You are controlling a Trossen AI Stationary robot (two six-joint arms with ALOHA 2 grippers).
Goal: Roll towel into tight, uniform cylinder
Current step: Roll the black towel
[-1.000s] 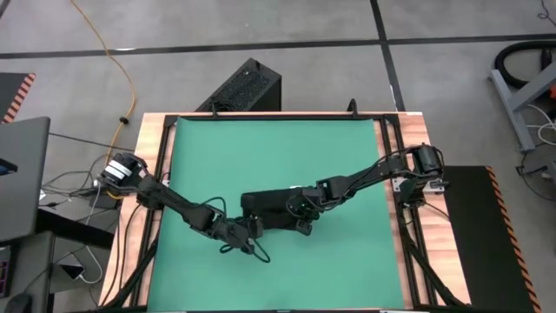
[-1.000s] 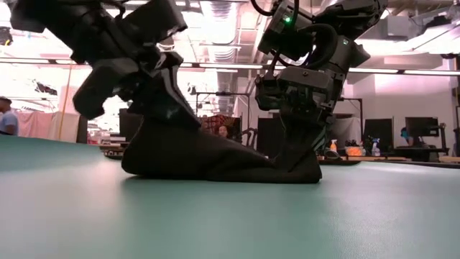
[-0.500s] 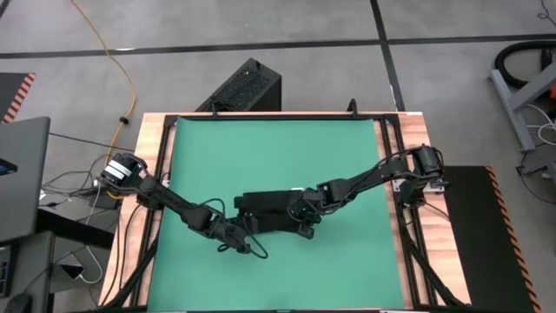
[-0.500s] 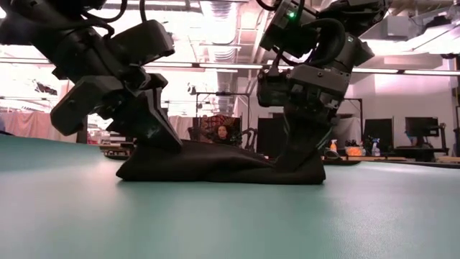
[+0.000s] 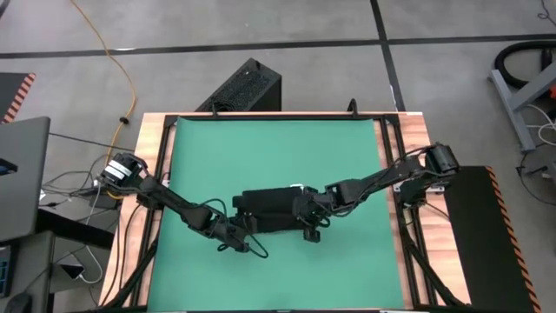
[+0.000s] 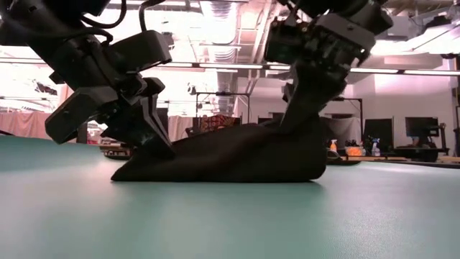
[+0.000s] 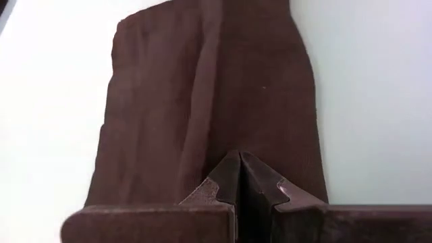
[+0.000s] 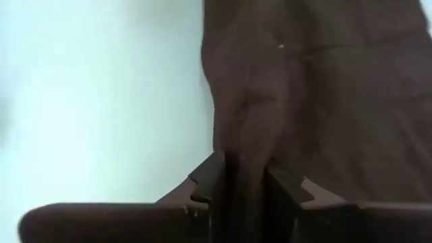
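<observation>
The black towel lies as a long folded strip across the middle of the green mat. My left gripper is shut at the strip's left end, down low by the mat. My right gripper is partly open around the right end and holds it up as a hump. The rest of the towel slopes down to the mat toward the left. The left wrist view shows the strip running away from the fingers. My left gripper pinches the towel's left end at its closed fingertips, slanting down from the table's left and pointing along the strip. That end lies low on the mat. The fingers hide the edge, so I cannot tell how many layers they have. My right gripper has a bunched fold at the towel's right end loosely between its two parted fingers, slanting down from the right. That end is raised off the mat and hangs below the fingers. Its lower edge rests on the mat.
A black ribbed box stands on the floor beyond the table's far edge. Wooden rails border the mat on both sides. Bare mat lies on the far side and the near side of the towel.
My right gripper has risen and shifted a little toward the table's right and near edges. It has drawn the towel's right end up from lying flat into a hump. My left gripper has sunk, and the towel's left end, raised a second ago, lies low on the mat.
</observation>
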